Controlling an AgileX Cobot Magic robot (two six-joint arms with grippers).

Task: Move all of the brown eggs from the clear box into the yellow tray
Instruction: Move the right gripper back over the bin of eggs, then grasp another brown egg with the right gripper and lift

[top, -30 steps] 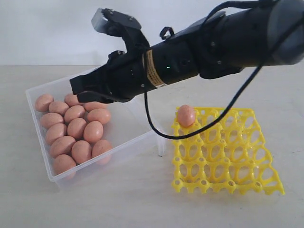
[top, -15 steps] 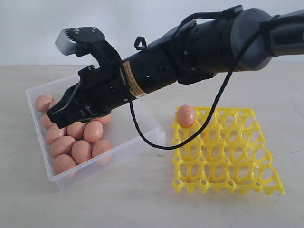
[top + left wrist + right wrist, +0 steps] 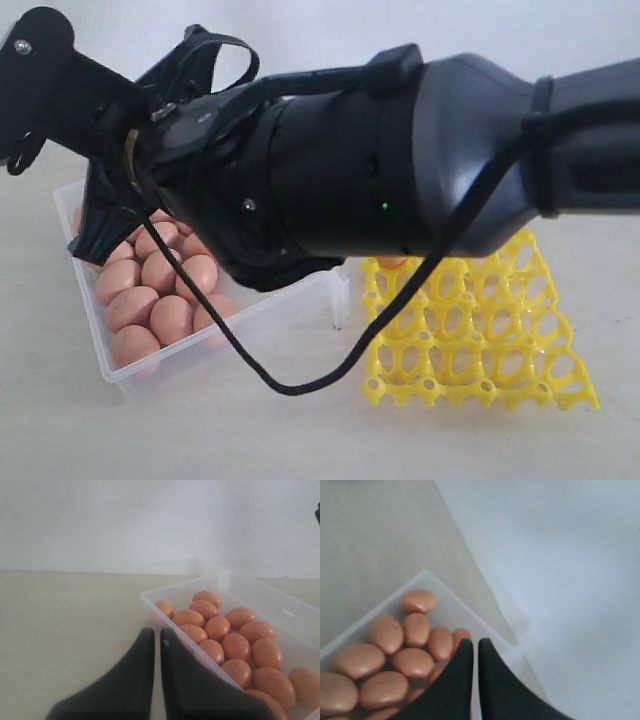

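Jaws closed and empty on both sides, right arm [image 3: 400,170] above the brown eggs [image 3: 162,272]

smooth brown eggs [image 3: 150,310] with a soft sheen and faint speckles, thin translucent plastic clear box [image 3: 270,316], glossy moulded-plastic yellow tray [image 3: 430,384], matt pale desk [image 3: 200,430]; smooth matt black right end effector [image 3: 475,641]

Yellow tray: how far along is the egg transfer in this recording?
Done: very little. The yellow tray shows empty cells wherever visible; an orange sliver at its far-left corner, under the arm, may be one egg. In hand: nothing; the right gripper is shut and empty above the clear box. Left: nearly everything, since the brown eggs, over a dozen, crowd the box.
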